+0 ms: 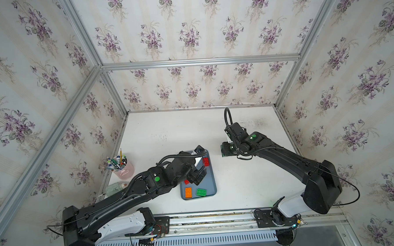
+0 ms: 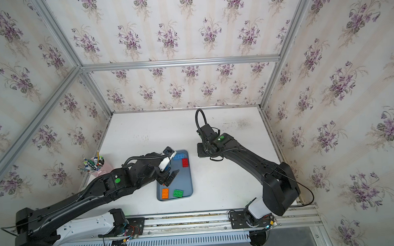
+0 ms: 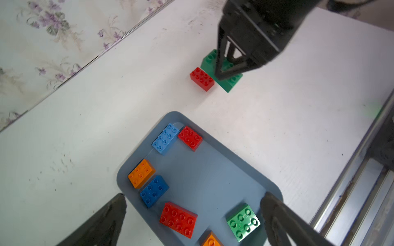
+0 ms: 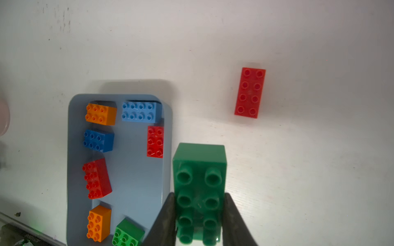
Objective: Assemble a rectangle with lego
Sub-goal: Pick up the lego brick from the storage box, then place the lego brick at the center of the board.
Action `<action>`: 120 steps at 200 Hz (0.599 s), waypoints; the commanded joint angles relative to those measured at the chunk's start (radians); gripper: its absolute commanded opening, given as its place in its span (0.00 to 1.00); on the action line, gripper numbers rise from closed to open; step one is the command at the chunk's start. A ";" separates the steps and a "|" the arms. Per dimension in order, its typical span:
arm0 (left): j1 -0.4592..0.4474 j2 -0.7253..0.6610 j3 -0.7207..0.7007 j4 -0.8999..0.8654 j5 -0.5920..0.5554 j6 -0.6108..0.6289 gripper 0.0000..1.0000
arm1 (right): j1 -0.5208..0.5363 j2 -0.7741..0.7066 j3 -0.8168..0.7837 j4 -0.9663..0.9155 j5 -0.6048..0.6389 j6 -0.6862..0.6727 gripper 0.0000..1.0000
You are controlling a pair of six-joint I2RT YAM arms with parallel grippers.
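While the right gripper (image 4: 199,197) is clenched on the green oblong brick (image 4: 199,161), its fingers (image 4: 165,221) press the long sides about the middle. The brick is studs up and about half of its length projects beyond the tips. It hangs well above the table (image 4: 298,170). Further out lies the loose red brick (image 4: 249,92), flat on the table, studs up, with its long axis roughly parallel to the green one. The right wrist view shows bare table between the two. The left wrist view shows the red brick (image 3: 202,78) just beside the green (image 3: 231,83), so contact is not established.

Judgement: the step in hand is seating the second piece of the rectangle against the first. The next move calls for bringing the green brick's long side flush to the red one, ends level, before the grip is let go. A skewed release would leave a gap.

The left gripper (image 3: 194,195) is spread wide and grasps nothing. It hangs over the blue-grey tray (image 3: 213,170). In its wrist view the large red brick (image 3: 178,219) and the small green brick (image 3: 243,222) lie between its fingertips (image 3: 119,202), neither touched. Farther along the tray sit a blue brick (image 3: 154,190), an orange brick (image 3: 141,173), a light blue brick (image 3: 165,138) and a small red brick (image 3: 190,138). A second orange brick (image 3: 211,240) shows at the frame edge. Seven pieces await in the tray.
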 commanded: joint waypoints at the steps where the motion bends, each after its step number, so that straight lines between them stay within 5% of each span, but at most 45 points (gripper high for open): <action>1: -0.034 0.053 0.057 0.039 0.038 0.184 0.99 | -0.038 -0.011 -0.010 0.004 -0.023 -0.009 0.29; 67: -0.019 0.220 0.226 0.044 0.107 0.223 1.00 | -0.165 0.017 -0.038 0.053 -0.035 -0.046 0.30; 120: 0.139 0.261 0.196 0.130 0.351 0.108 1.00 | -0.195 0.144 0.023 0.106 -0.034 -0.122 0.29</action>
